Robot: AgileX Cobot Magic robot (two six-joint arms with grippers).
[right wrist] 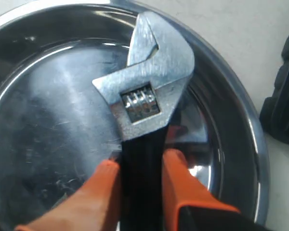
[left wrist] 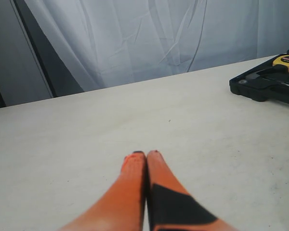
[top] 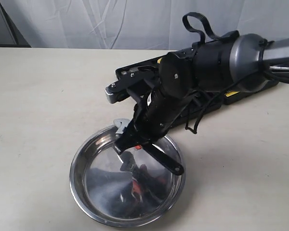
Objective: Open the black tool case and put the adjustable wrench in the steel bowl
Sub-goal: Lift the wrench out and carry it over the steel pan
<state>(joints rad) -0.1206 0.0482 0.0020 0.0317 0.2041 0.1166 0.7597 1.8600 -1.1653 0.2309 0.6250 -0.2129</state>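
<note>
The adjustable wrench (right wrist: pixel 147 96) has a shiny silver head and a black handle, and my right gripper (right wrist: pixel 141 161) is shut on that handle. It hangs over the steel bowl (right wrist: pixel 48 120), head towards the bowl's far rim. In the exterior view the right gripper (top: pixel 130 139) reaches down over the bowl (top: pixel 94 163), with the wrench head (top: pixel 119 126) showing just above the rim. The black tool case (top: pixel 135 74) lies open behind the arm. My left gripper (left wrist: pixel 145 154) is shut on nothing above bare table and is out of the exterior view.
The open case (left wrist: pixel 267 84) holds a yellow tape measure (left wrist: pixel 287 61) and other tools. A white curtain hangs behind the table. The right arm's bulk (top: pixel 221 60) covers much of the case.
</note>
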